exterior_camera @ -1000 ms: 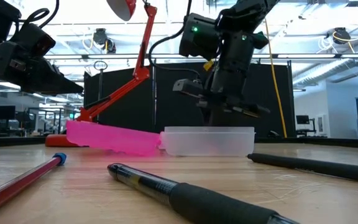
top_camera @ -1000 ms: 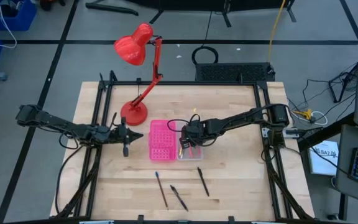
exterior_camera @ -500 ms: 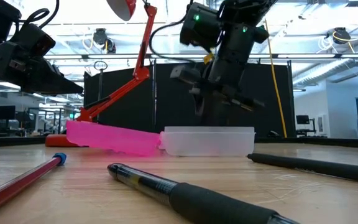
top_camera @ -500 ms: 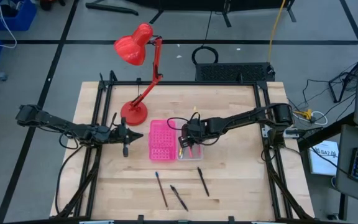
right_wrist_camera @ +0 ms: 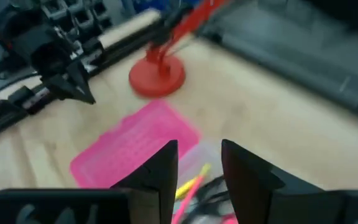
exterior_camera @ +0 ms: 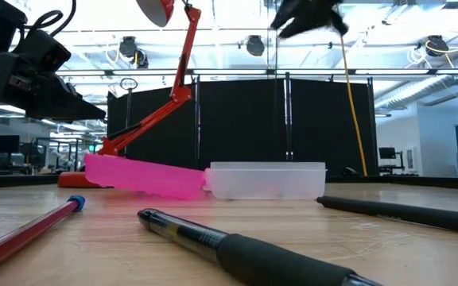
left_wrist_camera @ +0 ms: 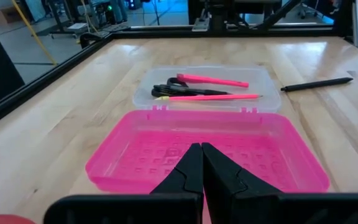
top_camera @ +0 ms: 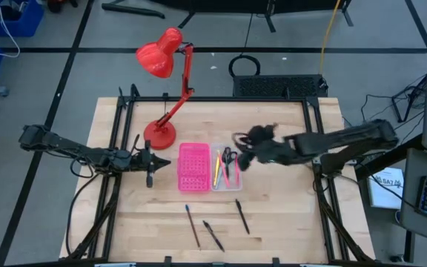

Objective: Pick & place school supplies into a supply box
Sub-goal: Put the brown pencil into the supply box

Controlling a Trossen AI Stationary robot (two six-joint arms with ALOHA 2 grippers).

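Observation:
The clear supply box (top_camera: 228, 188) lies at the table's middle, right against the pink tray (top_camera: 190, 167). In it lie the black-handled scissors (left_wrist_camera: 173, 84), pink pens (left_wrist_camera: 213, 80) and a yellow pencil (top_camera: 216, 169). Three more pens lie on the bare wood nearer the front edge: a blue-tipped one (top_camera: 191, 225), a dark one (top_camera: 213, 236) and a black one (top_camera: 242, 216). My right gripper (right_wrist_camera: 199, 155) is open and empty, raised just right of the box (top_camera: 243, 152). My left gripper (left_wrist_camera: 201, 146) is shut and hovers left of the pink tray (top_camera: 158, 159).
A red desk lamp (top_camera: 165, 89) stands with its base (top_camera: 159, 135) behind the pink tray. Black frame rails (top_camera: 117, 148) run along the table's left and right sides. Bare wood lies right of the box and along the near edge around the loose pens.
My right gripper has risen from just above the supply box and swung quickly toward the table's right edge, up to the top of the low view. The scissors now show lying in the box. The left arm has kept still.

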